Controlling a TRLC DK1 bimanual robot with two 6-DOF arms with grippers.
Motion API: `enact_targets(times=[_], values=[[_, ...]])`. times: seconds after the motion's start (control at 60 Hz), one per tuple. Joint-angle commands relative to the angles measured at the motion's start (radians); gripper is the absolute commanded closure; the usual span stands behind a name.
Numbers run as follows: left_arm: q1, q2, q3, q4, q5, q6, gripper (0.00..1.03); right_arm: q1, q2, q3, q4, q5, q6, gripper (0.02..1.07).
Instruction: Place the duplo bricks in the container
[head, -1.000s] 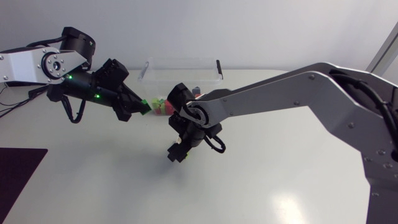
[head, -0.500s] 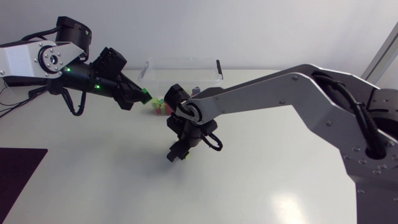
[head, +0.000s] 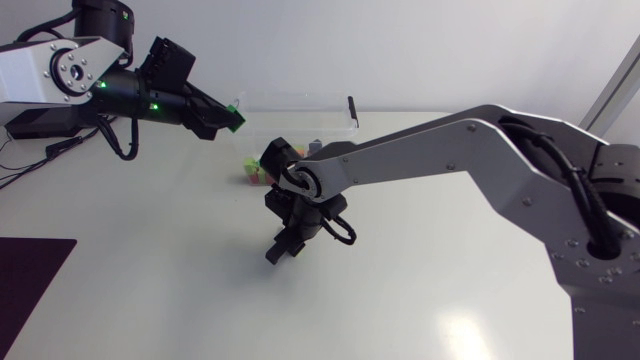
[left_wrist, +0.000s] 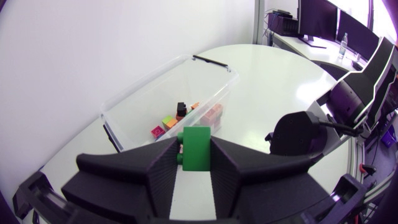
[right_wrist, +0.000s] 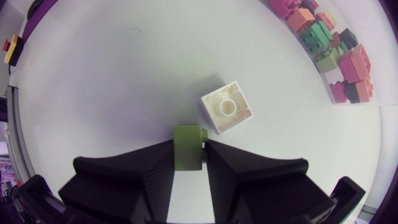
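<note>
Obs., largest first.

The white table (head: 450, 290) carries everything. The right arm (head: 450, 155) comes in from its side and reaches past the middle. Its wrist is bent down, so the right gripper (head: 277, 254) sits low over the tabletop, well short of the container (head: 295, 97).

The left arm (head: 60, 75) is raised, with its forearm aimed at that container, a clear lidless tub near the table's back edge. The left gripper (head: 230, 119) hangs just at the tub's near end, above wall height. I read this as a carry pose, high enough to pass the wall before letting go.

The left fingers pinch a green brick (left_wrist: 198, 148) from two sides, with the tub directly ahead of it.

The right fingers are pressed onto the flanks of an olive brick (right_wrist: 188, 147), with the table straight below. I judge this a pick in hand.

A white brick (right_wrist: 227, 107) lies hollow side up just ahead of the right gripper, close beside the olive one and in no grip. It is the likely next pick.

Loose bricks (left_wrist: 186, 118) in pink, orange, green, red and a dark colour appear to lie inside the tub, seen through its wall. From above the wall line is hard to trace, so I mark this as probable.

Status: two bricks are held and neither has been released into the container.
</note>
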Motion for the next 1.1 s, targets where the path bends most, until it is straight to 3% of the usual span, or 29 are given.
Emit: enact_targets(times=[0.0, 0.333, 0.667, 1.083], values=[[-0.004, 0.033, 0.035, 0.012, 0.003, -0.035, 0.83, -0.008, -0.044, -0.046, 0.017, -0.011, -0.003, 0.84], [-0.007, 0.073, 0.075, 0.067, -0.001, -0.084, 0.83, -0.009, -0.178, -0.149, 0.034, -0.003, 0.008, 0.84], [-0.037, 0.208, 0.187, 0.178, -0.051, -0.18, 0.83, -0.043, -0.388, -0.212, -0.015, 0.005, 0.014, 0.84], [-0.085, 0.382, 0.341, 0.274, -0.137, -0.236, 0.82, -0.07, -0.515, -0.221, -0.04, 0.008, 0.023, 0.83]])
